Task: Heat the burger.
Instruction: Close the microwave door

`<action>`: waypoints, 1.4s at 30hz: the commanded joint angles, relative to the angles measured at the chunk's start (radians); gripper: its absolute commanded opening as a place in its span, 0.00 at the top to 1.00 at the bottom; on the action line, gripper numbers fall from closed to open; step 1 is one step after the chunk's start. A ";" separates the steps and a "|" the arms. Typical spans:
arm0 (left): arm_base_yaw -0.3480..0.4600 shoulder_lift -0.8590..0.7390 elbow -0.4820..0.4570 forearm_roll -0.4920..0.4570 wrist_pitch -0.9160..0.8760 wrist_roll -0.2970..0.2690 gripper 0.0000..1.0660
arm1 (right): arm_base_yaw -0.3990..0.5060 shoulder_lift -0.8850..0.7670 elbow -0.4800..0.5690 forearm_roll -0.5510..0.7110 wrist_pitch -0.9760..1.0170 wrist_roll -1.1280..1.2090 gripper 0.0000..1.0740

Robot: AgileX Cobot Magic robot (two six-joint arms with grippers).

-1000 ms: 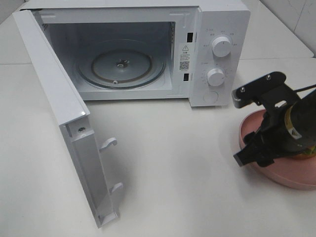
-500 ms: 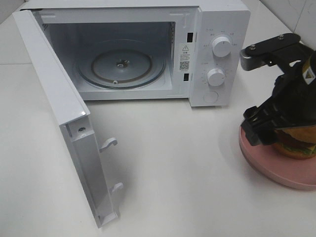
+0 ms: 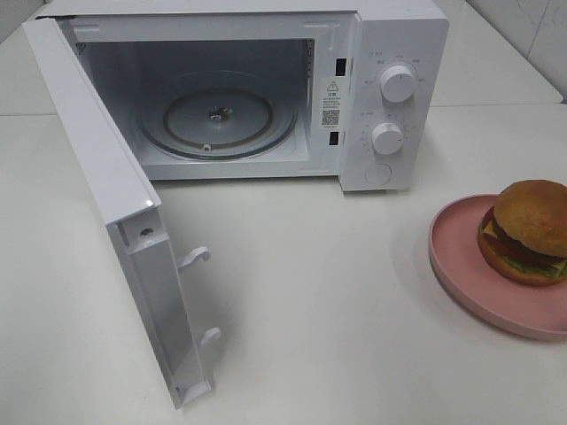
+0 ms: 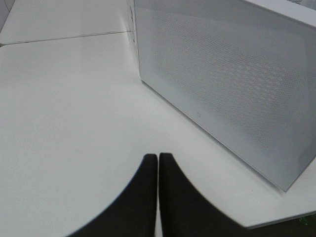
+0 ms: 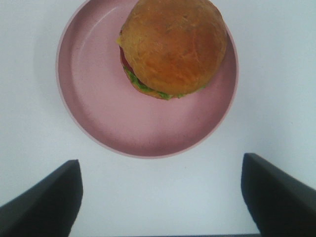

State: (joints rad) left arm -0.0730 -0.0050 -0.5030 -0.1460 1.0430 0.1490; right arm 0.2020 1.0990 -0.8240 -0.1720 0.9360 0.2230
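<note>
Burger (image 3: 529, 230) resting on pink plate (image 3: 461, 266), right of open microwave (image 3: 354, 97) on white worktop (image 3: 310, 292). Right end effector (image 5: 160, 197) spread wide above, holding nothing; left end effector (image 4: 158, 197) pressed closed.

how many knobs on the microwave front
2: the upper knob and the lower knob, stacked on the microwave's right-hand control panel. Below them sits a round button, not a knob.

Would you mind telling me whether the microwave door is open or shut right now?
Open. The door is swung wide to the left, exposing the empty turntable inside the microwave.
</note>
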 commanded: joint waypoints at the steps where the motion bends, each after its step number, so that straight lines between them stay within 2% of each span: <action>1: 0.002 -0.017 0.003 0.000 -0.008 -0.006 1.00 | -0.007 -0.106 -0.002 0.019 0.094 -0.020 0.31; 7: 0.002 -0.017 0.003 0.000 -0.008 -0.006 1.00 | -0.007 -0.207 0.009 0.046 0.161 -0.027 0.32; 11: 0.002 -0.017 0.003 0.000 -0.008 -0.006 1.00 | -0.007 -0.368 0.112 0.052 0.179 -0.028 0.32; 13: 0.002 -0.017 0.003 0.000 -0.008 -0.006 1.00 | -0.007 -0.397 0.132 0.053 0.184 -0.027 0.32; 14: 0.002 -0.017 0.003 0.000 -0.008 -0.006 1.00 | -0.007 -0.477 0.176 0.059 0.186 -0.027 0.32; 16: 0.002 -0.017 0.003 0.000 -0.008 -0.006 1.00 | -0.007 -0.510 0.191 0.062 0.186 -0.027 0.32; 18: 0.002 -0.017 0.003 0.000 -0.008 -0.006 1.00 | -0.007 -0.670 0.244 0.069 0.185 -0.055 0.32; 21: 0.002 -0.017 0.003 0.000 -0.008 -0.006 1.00 | -0.007 -0.700 0.250 0.069 0.185 -0.068 0.32; 23: 0.002 -0.017 0.003 0.000 -0.008 -0.006 1.00 | -0.007 -0.830 0.276 0.071 0.181 -0.089 0.32; 26: 0.002 -0.017 0.003 0.000 -0.008 -0.006 1.00 | -0.007 -0.856 0.273 0.075 0.179 -0.091 0.32; 28: 0.002 -0.017 0.003 -0.004 -0.009 -0.006 1.00 | -0.007 -0.982 0.276 0.107 0.158 -0.138 0.32; 33: 0.002 -0.017 -0.014 -0.004 -0.034 -0.006 1.00 | -0.007 -1.084 0.277 0.153 0.145 -0.197 0.32; 34: 0.002 -0.016 -0.025 -0.004 -0.089 -0.005 1.00 | -0.007 -1.135 0.277 0.172 0.145 -0.223 0.32; 35: 0.002 -0.016 -0.025 -0.004 -0.089 -0.005 1.00 | -0.007 -1.135 0.277 0.172 0.145 -0.223 0.32; 37: 0.002 -0.015 -0.023 -0.010 -0.203 -0.005 1.00 | -0.007 -1.133 0.277 0.204 0.154 -0.277 0.32; 42: 0.002 0.029 -0.014 -0.007 -0.293 -0.005 1.00 | -0.007 -1.132 0.286 0.244 0.126 -0.325 0.32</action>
State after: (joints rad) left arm -0.0730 -0.0010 -0.5170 -0.1490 0.8120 0.1490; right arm 0.2010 -0.0030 -0.5490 0.0560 1.0920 -0.0710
